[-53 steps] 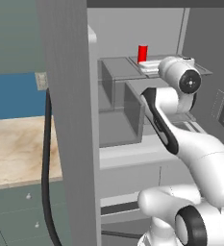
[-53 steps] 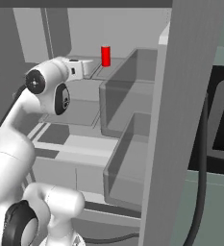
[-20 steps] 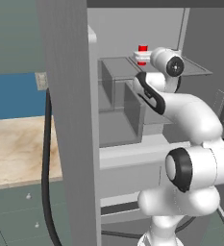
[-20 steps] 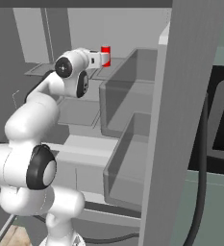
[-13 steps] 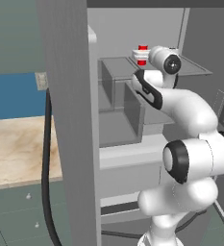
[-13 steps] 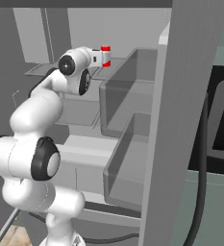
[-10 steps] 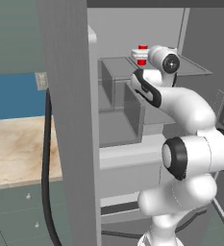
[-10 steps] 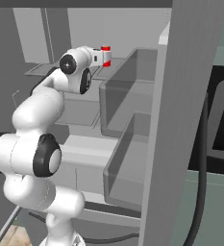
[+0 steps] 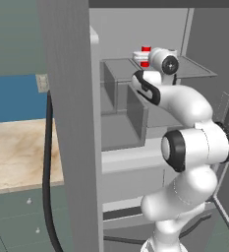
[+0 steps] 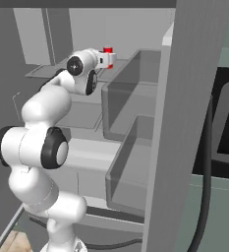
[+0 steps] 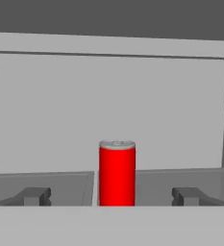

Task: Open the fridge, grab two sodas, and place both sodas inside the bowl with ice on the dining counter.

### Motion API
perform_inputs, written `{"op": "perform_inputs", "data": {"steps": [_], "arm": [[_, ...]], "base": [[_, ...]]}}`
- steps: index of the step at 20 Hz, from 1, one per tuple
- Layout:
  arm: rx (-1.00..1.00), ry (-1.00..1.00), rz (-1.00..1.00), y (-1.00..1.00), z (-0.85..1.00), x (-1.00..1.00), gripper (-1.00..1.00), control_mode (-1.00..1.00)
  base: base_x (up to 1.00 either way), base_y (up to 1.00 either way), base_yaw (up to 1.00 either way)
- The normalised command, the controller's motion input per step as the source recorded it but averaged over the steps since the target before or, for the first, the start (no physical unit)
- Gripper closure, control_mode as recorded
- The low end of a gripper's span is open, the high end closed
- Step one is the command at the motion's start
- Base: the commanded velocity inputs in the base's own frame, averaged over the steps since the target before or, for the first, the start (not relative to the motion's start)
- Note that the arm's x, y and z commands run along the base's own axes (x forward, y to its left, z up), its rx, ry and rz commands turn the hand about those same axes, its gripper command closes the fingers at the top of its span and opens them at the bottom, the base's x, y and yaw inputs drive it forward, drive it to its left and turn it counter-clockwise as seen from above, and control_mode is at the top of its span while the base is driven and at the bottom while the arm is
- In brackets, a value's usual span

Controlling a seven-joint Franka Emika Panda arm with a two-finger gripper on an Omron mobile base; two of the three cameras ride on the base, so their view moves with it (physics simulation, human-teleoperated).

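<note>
— So how far along is it?

— Early; the fridge [image 9: 71,123] stands open, and the gripper [image 11: 111,196] is spread wide, its fingertips [image 11: 34,196] still short of the red soda [image 11: 117,173], which stands upright on an upper shelf [image 10: 52,71]; nothing is grasped yet.

— And what's left?

— Closing on this can, fetching the second soda, and putting both in the bowl.
</note>
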Motion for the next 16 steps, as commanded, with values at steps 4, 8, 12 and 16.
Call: {"op": "perform_inputs", "data": {"steps": [4, 8, 12, 16], "arm": [[0.0, 0.0, 0.0, -0.15, -0.11, 0.28, -1.0, -1.0], [0.0, 0.0, 0.01, -0.1, -0.05, 0.25, -1.0, -1.0], [0.0, 0.0, 0.01, -0.02, 0.0, 0.26, -1.0, -1.0], [0.0, 0.0, 0.0, -0.03, 0.0, 0.27, -1.0, -1.0]], "base": [[0.0, 0.0, 0.0], [0.0, 0.0, 0.0], [0.0, 0.0, 0.0], [0.0, 0.0, 0.0]]}}
